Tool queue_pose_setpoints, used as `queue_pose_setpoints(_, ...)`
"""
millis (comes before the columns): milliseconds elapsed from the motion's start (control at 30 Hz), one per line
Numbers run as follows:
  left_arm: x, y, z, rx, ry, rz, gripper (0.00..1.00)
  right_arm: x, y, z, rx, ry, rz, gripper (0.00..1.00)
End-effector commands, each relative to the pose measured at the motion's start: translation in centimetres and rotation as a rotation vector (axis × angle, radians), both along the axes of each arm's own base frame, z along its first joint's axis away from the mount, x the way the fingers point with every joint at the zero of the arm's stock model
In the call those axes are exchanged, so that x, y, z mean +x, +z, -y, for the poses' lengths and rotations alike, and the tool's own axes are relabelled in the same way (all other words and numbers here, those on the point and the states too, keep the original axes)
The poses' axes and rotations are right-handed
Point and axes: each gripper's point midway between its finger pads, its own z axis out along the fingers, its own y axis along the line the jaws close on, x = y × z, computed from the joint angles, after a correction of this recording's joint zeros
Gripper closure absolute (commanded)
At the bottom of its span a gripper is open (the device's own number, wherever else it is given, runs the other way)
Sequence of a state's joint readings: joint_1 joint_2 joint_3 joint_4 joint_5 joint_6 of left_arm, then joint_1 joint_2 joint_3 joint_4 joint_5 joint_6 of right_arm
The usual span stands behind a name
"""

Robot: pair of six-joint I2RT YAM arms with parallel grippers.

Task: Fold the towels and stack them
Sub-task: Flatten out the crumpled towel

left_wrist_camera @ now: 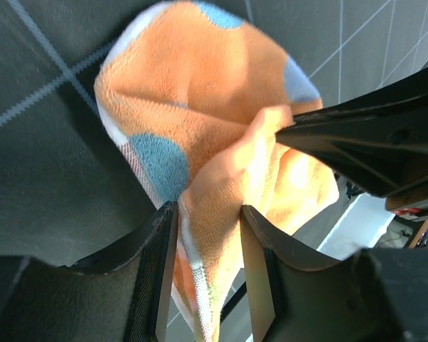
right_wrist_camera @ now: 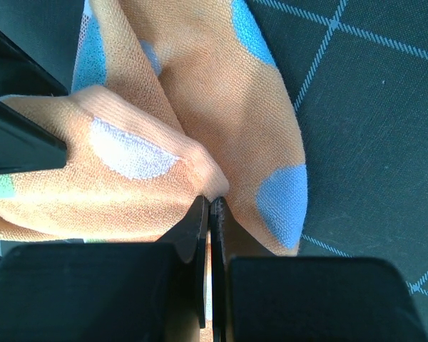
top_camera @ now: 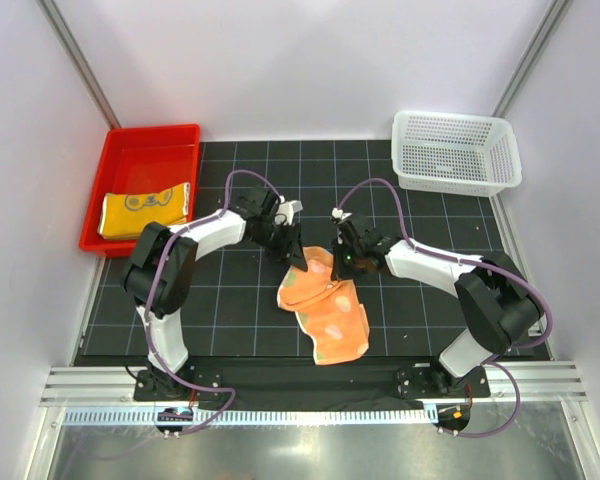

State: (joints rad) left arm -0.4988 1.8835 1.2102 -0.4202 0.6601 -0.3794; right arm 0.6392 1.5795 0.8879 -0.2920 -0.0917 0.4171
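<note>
The orange polka-dot towel [top_camera: 325,300] lies crumpled on the black grid mat, its top edge lifted between both grippers. My right gripper [top_camera: 337,262] is shut on a fold of this towel [right_wrist_camera: 200,92], its jaws pressed together on the cloth [right_wrist_camera: 210,201]. My left gripper [top_camera: 302,262] straddles another fold of the towel [left_wrist_camera: 200,107]; its jaws [left_wrist_camera: 208,210] stand partly apart with cloth between them. The right gripper's dark finger [left_wrist_camera: 371,142] shows close by in the left wrist view. A yellow-orange towel [top_camera: 145,210] lies folded in the red tray.
The red tray [top_camera: 150,131] sits at the mat's back left corner. A white mesh basket [top_camera: 457,150] stands at the back right. The black grid mat [top_camera: 230,310] covers the table, and an aluminium rail runs along the near edge.
</note>
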Motion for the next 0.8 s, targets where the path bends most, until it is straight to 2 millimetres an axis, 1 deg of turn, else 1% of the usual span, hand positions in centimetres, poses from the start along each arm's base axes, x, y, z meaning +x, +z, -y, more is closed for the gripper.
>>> queue_pose_setpoints(0,0.0,2.2,0.6,-0.073,-0.032,0.051,0.56,0.9,1.7,-0.6,0.046,-0.006,0.059,0.96)
queue_pose_setpoints(67,0.2,2.3,1.2,-0.102,-0.035,0.052,0.53,0.9,1.9,-0.8,0.06,0.001,0.064,0.96)
queue_pose_setpoints(100,0.4,3.4,2.0,-0.17,-0.056,0.071,0.52,0.9,1.9,-0.8,0.061,0.004,0.066,0.96)
queue_pose_setpoints(167,0.4,4.6,2.8,-0.238,-0.046,0.058,0.52,0.9,1.7,-0.7,0.053,0.009,0.067,0.96)
queue_pose_setpoints(200,0.3,5.8,3.5,-0.304,-0.073,0.074,0.52,0.8,1.5,-0.6,0.047,0.006,0.064,0.96)
queue_pose_setpoints(267,0.1,7.0,3.9,-0.343,-0.088,0.081,0.53,0.8,1.4,-0.5,0.044,0.003,0.066,0.96)
queue_pose_setpoints(367,-0.3,7.7,4.2,-0.361,-0.105,0.09,0.53,0.6,1.3,-0.2,0.041,-0.004,0.066,0.96)
queue_pose_setpoints(467,-0.6,7.6,4.0,-0.36,-0.105,0.085,0.54,0.7,1.4,-0.2,0.047,-0.008,0.069,0.96)
queue_pose_setpoints(633,-1.2,6.1,3.8,-0.348,-0.115,0.054,0.55,0.8,2.3,-0.2,0.063,-0.012,0.087,0.96)
queue_pose_setpoints(767,-1.2,5.6,3.7,-0.341,-0.113,0.045,0.59,1.0,2.6,0.0,0.062,-0.02,0.091,0.96)
